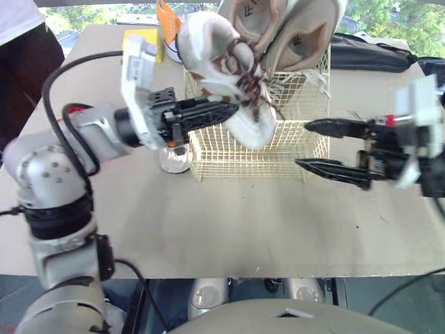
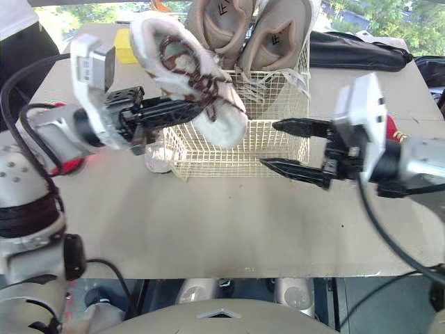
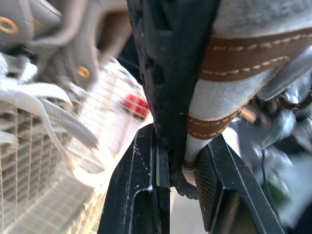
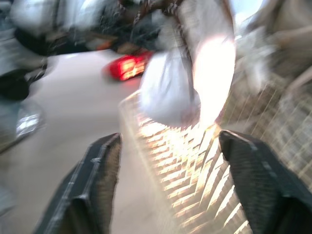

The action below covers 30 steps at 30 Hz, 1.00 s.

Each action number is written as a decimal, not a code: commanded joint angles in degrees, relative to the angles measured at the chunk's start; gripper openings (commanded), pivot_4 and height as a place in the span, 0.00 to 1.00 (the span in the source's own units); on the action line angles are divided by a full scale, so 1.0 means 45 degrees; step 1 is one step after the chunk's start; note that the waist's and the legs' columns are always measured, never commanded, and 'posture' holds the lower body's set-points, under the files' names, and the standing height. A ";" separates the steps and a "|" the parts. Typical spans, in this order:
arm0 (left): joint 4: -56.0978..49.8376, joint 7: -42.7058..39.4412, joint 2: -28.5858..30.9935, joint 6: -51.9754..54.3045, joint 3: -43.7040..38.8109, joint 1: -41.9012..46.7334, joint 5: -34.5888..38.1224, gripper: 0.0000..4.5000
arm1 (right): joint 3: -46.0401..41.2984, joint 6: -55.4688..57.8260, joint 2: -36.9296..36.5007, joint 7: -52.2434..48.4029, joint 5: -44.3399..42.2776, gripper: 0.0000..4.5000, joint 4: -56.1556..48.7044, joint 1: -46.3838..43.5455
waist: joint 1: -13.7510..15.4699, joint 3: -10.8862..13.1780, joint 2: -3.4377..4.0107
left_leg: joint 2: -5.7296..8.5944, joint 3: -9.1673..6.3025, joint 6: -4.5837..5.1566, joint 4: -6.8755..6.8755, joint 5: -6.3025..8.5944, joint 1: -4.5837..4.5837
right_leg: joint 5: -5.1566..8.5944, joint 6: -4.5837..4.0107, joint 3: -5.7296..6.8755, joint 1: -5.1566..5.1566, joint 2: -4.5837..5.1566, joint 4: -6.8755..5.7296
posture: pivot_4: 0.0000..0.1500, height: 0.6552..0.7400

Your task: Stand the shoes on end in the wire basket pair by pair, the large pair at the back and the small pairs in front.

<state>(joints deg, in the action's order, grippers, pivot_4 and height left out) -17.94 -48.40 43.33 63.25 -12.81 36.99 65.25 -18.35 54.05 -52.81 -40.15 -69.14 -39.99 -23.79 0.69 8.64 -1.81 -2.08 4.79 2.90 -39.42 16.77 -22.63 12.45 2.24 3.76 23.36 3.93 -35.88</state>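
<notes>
The left claw grips a white sneaker above the wire basket's front left corner, near the tabletop's far edge. The right claw gapes open beside the basket's right front.

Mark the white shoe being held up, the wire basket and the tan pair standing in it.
white shoe (image 1: 252, 126): left eye view, on its toe.
wire basket (image 1: 236, 161): left eye view, on its front wall.
tan pair (image 1: 306, 31): left eye view, on one shoe's insole.
</notes>
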 commanded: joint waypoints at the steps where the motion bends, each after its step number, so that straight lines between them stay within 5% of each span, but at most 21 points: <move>1: 0.0143 -0.2613 0.0714 -0.0842 0.1124 0.0831 -0.0694 0.10 | 0.0368 -0.0064 -0.0126 -0.0247 -0.0437 0.66 0.1072 -0.1112 | -0.0008 0.0000 0.0001 | 0.0000 0.0009 0.0000 0.0000 0.0000 0.0004 | 0.0001 -0.0001 -0.0011 0.0001 -0.0003 -0.0001 | 1.00 1.00; 11: 0.0195 -0.5039 0.0500 -0.2805 0.3386 0.1991 -0.2994 0.10 | 0.2899 0.0584 0.1600 0.0274 -0.1124 0.66 0.1964 -0.3347 | 0.0050 0.0001 0.0002 | -0.0005 0.0001 0.0003 0.0001 0.0001 -0.0037 | -0.0004 -0.0002 -0.0009 0.0023 -0.0004 0.0004 | 1.00 1.00; 17: 0.0051 -0.5113 0.0334 -0.2935 0.3322 0.1978 -0.3263 0.10 | 0.3011 0.0873 0.1816 0.0409 -0.1449 0.13 0.1846 -0.3289 | 0.0030 0.0002 0.0003 | -0.0004 0.0008 0.0021 0.0003 0.0012 -0.0042 | -0.0004 0.0002 -0.0009 0.0026 0.0004 0.0007 | 1.00 1.00; 20: 0.0071 -0.4745 0.0320 -0.2387 0.3022 0.1958 -0.2990 0.10 | 0.2877 0.0841 0.1998 0.0598 -0.1711 0.00 0.1816 -0.3170 | 0.0027 0.0002 0.0003 | -0.0005 0.0005 0.0020 0.0001 0.0011 -0.0037 | -0.0004 0.0003 -0.0009 0.0025 0.0003 0.0000 | 1.00 1.00; 27: 0.0178 -0.2379 0.0417 -0.0438 0.1041 0.1623 -0.1654 0.84 | 0.2166 0.0417 0.2628 0.1634 -0.2573 0.00 0.1851 -0.2552 | 0.0013 0.0002 0.0001 | -0.0007 0.0002 0.0020 0.0000 0.0011 -0.0036 | -0.0005 0.0004 -0.0009 0.0024 0.0009 -0.0001 | 1.00 1.00; 28: -0.0014 -0.2024 0.0574 -0.0215 0.0576 0.1274 -0.1419 0.92 | 0.1910 0.0243 0.2754 0.1901 -0.2819 0.00 0.1918 -0.2465 | -0.0013 0.0002 0.0001 | -0.0009 0.0001 0.0020 0.0000 0.0012 -0.0036 | -0.0005 0.0004 -0.0009 0.0024 0.0009 -0.0002 | 1.00 1.00; 30: -0.0440 -0.1130 0.0625 -0.0154 -0.0343 0.0527 -0.1189 0.92 | 0.1346 -0.0125 0.2920 0.2358 -0.3292 0.00 0.2102 -0.2392 | -0.0057 0.0004 0.0005 | -0.0013 0.0006 0.0019 0.0005 0.0011 -0.0030 | -0.0005 0.0004 -0.0012 0.0026 0.0014 -0.0006 | 1.00 1.00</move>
<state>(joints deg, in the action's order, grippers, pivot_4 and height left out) -17.53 -57.31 45.56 62.14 -9.45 40.95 58.11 -8.06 56.13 -40.03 -31.00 -80.20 -29.90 -33.95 0.43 8.66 -1.79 -2.14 4.80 2.98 -39.38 16.81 -22.76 12.43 2.26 3.73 23.48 4.01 -35.91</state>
